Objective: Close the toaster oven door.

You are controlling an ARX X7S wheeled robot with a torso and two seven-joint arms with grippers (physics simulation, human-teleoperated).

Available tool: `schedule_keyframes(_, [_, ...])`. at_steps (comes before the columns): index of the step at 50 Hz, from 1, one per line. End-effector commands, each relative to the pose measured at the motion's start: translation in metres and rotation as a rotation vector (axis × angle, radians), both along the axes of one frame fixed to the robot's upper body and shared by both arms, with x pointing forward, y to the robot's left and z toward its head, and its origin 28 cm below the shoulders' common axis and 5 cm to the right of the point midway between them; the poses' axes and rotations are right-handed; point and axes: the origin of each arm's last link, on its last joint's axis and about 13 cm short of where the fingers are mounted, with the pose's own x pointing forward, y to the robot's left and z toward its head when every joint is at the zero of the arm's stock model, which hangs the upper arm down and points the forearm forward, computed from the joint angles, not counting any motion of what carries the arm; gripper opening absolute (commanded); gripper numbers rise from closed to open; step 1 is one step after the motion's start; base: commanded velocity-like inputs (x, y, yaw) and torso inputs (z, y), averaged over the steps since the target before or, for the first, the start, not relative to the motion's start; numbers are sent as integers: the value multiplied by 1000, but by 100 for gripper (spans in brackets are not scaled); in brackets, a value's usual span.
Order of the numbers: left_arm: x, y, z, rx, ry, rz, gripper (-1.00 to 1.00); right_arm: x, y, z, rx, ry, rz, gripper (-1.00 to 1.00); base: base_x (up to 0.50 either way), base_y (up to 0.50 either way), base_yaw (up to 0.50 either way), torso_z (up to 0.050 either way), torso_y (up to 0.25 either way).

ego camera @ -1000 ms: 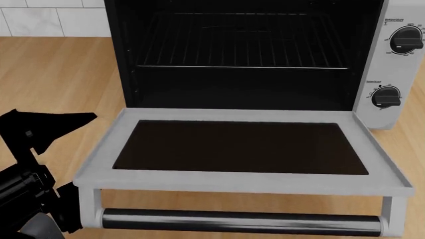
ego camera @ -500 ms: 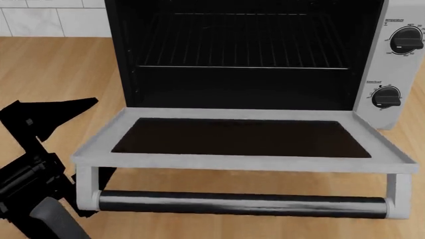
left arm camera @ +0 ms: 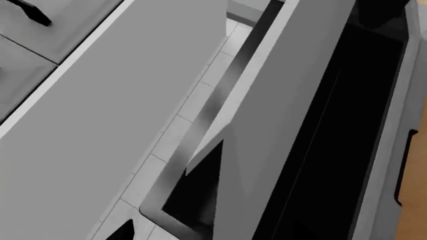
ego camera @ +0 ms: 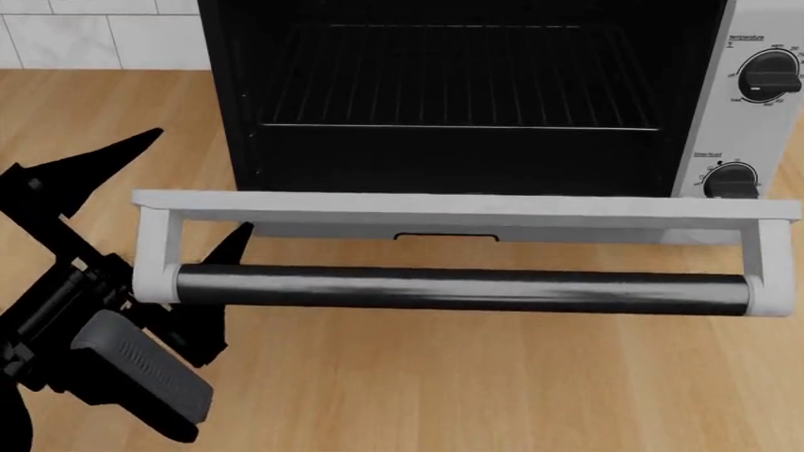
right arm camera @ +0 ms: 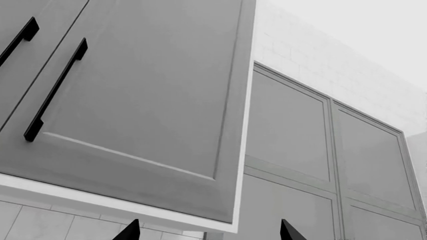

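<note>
The toaster oven door [ego camera: 453, 209] sits half raised at twelve o'clock on the counter [ego camera: 415, 377], its single bar handle [ego camera: 465, 289] facing me. The left gripper [ego camera: 164, 202], fingers spread, pushes up from under the door's nine o'clock end. The toaster oven [ego camera: 754, 122] shows two knobs. The right gripper [right arm camera: 208, 231] looks spread, pointing at cabinets.
</note>
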Motion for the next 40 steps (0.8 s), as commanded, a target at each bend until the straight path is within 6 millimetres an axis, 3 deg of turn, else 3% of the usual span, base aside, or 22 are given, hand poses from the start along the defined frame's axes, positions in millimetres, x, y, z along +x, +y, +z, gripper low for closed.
schedule_keyframes(1, [-13, -59, -2, -426, -75, 65, 100, -1, -1, -1, 4, -5, 2, 100, 11, -12, -20, 0, 0])
schedule_keyframes(7, [-20, -77, -10, -616, 0, 95, 100, -2, 0, 2, 0, -8, 2, 100, 11, -14, -23, 2, 0])
schedule_keyframes(20, [-29, -106, -2, -908, 182, 72, 100, -3, 0, 3, -3, -9, 4, 100, 7, -15, -21, 1, 1])
schedule_keyframes(28, [-27, -119, 7, -1004, 287, 125, 100, -5, -2, 3, 1, -11, 1, 100, 0, -11, -1, 0, 1])
schedule_keyframes(40, [-5, -124, 23, -1086, 373, 269, 100, -6, -2, 3, 3, -16, 1, 100, 0, -1, 0, 0, 1])
